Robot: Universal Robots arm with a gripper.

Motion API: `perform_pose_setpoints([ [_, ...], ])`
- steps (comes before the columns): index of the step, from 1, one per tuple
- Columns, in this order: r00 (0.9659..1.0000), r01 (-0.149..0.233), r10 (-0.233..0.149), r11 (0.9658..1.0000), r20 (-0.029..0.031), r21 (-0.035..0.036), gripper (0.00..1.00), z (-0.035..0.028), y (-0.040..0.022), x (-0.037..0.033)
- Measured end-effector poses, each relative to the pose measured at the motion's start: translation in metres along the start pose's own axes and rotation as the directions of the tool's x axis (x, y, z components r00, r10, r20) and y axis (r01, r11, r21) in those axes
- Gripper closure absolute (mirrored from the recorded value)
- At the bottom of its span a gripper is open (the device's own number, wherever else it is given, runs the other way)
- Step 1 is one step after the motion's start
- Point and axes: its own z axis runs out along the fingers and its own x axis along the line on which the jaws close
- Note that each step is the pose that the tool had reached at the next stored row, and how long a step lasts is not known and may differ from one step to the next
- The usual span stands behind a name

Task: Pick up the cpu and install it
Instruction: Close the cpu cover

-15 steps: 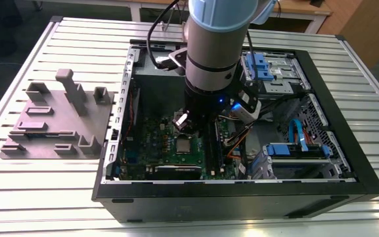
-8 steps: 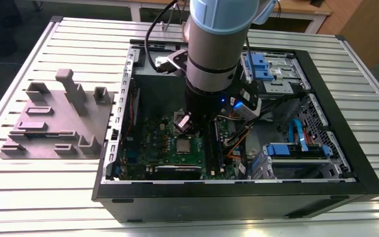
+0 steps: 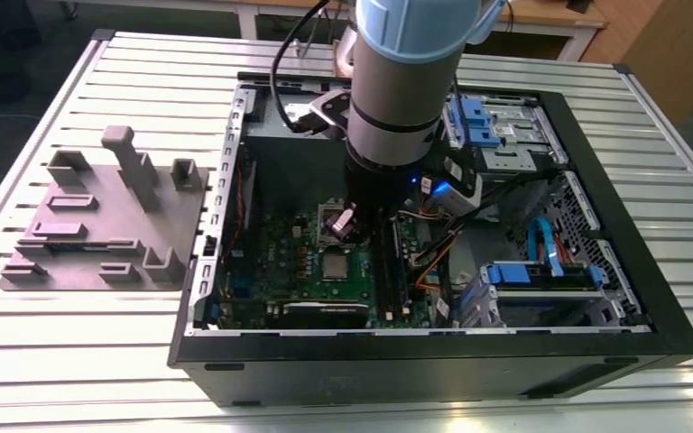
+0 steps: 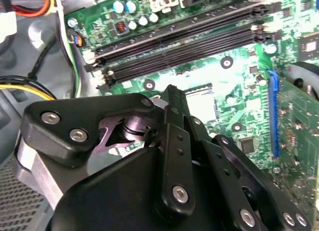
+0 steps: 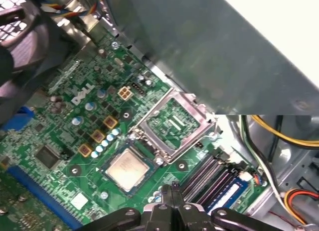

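Cpu (image 5: 127, 168) sits in socket, frame (image 5: 173, 125) open; claw (image 5: 172, 197) closed, empty. Risk: downward nudge bends pins.

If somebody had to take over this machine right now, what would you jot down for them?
Gripper: shut and holding nothing, hovering just above the motherboard beside the memory slots.
The cpu lies flat in its socket on the board, also seen in the exterior view.
The socket frame stands hinged open next to it.
Done: chip appears placed.
Left: the frame is not closed over it.
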Motion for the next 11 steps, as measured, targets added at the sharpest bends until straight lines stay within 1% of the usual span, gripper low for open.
perform_pose_setpoints([
  [1,1.0000,0.000,0.000,1.0000,0.0017,-0.0020,0.90,0.0003,0.0003,-0.0014],
  [2,1.0000,0.000,0.000,1.0000,0.0048,-0.0056,0.90,0.0005,0.0005,-0.0027],
  [3,1.0000,0.000,0.000,0.9999,0.0094,-0.0108,0.90,0.0007,0.0005,-0.0038],
  [4,0.9999,0.000,0.000,0.9998,0.0173,-0.0197,0.90,0.0010,0.0005,-0.0047],
  [6,0.9994,0.000,0.001,0.9992,0.0360,-0.0407,0.90,0.0014,0.0004,-0.0059],
  [8,0.9986,0.001,0.002,0.9982,0.0533,-0.0603,0.90,0.0018,0.0006,-0.0069],
  [9,0.9983,0.002,0.002,0.9978,0.0584,-0.0664,0.90,0.0023,0.0008,-0.0074],
  [11,0.9982,0.011,-0.006,0.9976,0.0603,-0.0687,0.90,0.0038,0.0012,-0.0081],
])
